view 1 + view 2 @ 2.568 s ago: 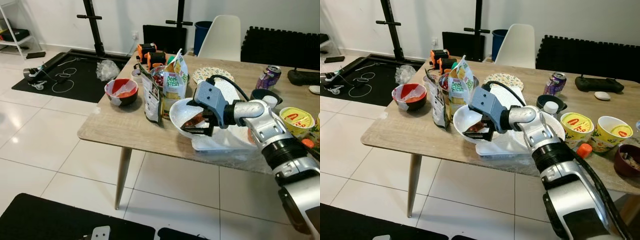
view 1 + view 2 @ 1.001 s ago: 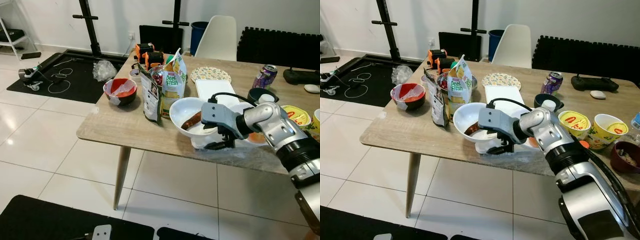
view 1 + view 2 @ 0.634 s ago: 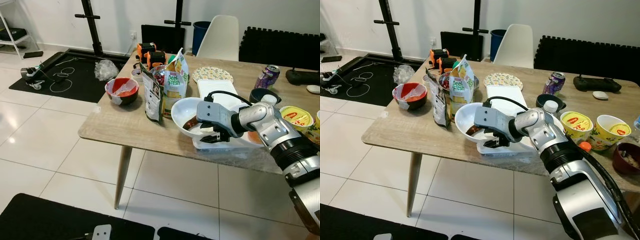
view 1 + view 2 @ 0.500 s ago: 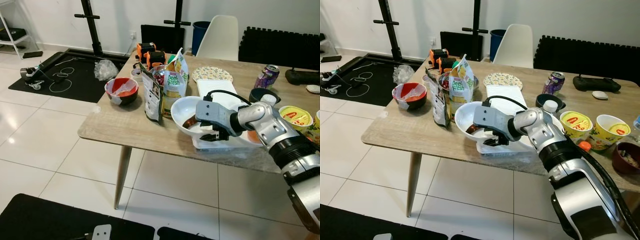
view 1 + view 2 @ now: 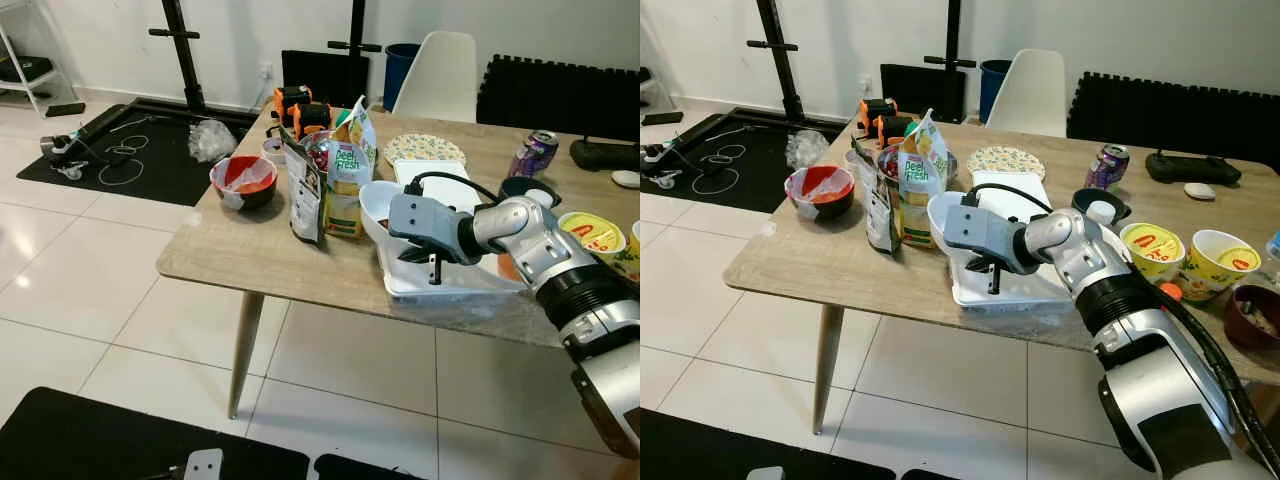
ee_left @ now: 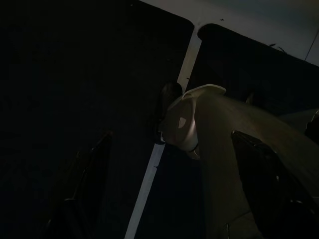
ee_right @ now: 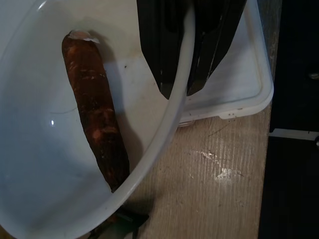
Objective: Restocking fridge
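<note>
The right gripper (image 7: pixel 180 74) is clamped on the bowl's (image 7: pixel 40 64) rim (one finger inside, one outside); the sausage (image 7: pixel 94 124) inside lies lengthwise beside the fingers.

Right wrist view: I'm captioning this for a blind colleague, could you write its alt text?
The right gripper pinches the rim of a white bowl holding a brown sausage, above a white tray on a wooden table.

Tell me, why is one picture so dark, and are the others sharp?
Left wrist view: very dark, the idle arm hangs in shade; just faint finger outlines and a pale strip of floor. Right wrist view: bright and sharp, the bowl rim pinched between the right gripper fingers. Eye views: evenly lit, no blur, soft glare on the floor tiles.
</note>
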Controlling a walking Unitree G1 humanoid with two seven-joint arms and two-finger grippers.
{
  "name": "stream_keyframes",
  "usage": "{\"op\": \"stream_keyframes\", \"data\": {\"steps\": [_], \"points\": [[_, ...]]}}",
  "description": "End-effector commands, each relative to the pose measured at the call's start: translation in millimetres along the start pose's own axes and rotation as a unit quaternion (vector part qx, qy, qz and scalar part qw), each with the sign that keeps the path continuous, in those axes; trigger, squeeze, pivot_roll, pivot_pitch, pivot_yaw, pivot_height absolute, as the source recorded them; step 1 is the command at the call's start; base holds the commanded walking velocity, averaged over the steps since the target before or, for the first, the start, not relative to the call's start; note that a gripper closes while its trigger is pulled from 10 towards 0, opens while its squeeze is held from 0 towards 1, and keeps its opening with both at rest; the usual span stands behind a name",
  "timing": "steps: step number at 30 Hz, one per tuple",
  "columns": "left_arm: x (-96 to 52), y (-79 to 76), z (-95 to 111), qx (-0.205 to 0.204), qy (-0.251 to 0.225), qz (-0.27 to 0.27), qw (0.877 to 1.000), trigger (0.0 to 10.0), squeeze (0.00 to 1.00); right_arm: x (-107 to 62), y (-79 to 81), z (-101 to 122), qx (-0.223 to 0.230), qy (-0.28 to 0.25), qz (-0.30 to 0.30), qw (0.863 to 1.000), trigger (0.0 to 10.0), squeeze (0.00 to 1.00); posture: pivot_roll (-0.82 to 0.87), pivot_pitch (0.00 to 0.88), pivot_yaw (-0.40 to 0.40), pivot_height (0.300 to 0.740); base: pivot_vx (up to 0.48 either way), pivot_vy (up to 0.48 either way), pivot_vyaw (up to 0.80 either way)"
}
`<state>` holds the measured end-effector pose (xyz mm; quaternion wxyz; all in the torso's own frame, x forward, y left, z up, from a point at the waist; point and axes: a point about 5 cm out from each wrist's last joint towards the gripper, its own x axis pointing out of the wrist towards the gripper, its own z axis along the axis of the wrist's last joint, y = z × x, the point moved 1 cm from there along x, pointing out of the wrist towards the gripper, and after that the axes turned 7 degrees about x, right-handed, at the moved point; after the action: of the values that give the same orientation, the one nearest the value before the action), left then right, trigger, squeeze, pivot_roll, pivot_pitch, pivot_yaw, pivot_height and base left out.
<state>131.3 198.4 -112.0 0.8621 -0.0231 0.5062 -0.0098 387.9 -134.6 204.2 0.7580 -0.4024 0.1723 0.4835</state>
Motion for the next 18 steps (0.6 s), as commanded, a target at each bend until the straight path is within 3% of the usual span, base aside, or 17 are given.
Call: {"op": "stream_keyframes", "data": {"steps": [1,8,15,18], "points": [[-0.1,-6.2,-7.1,-0.001,0.011,-0.007,1.000,10.0,0.00,-2.0,-0.6,-2.5,0.002,0.001,0.001,1.000,0.0,0.00,0.00,0.066,-0.079,0.740,0.000,0.000,0.00],[0.4,-6.4,-5.1,0.002,0.010,-0.007,1.000,10.0,0.00,-5.8,-0.1,4.4,-0.037,-0.019,0.006,0.999,0.0,0.00,0.00,0.060,-0.077,0.740,0.000,0.000,0.00],[0.8,-6.3,-2.8,0.004,0.008,-0.008,1.000,10.0,0.00,-17.3,-6.7,27.4,-0.123,-0.053,-0.016,0.991,0.0,0.00,0.00,0.052,-0.075,0.740,0.000,0.000,0.00],[0.9,-6.5,-2.6,0.004,0.008,-0.008,1.000,10.0,0.00,-19.9,-8.3,32.0,-0.134,-0.061,-0.021,0.989,0.0,0.00,0.00,0.052,-0.075,0.740,0.000,0.000,0.00]]}}
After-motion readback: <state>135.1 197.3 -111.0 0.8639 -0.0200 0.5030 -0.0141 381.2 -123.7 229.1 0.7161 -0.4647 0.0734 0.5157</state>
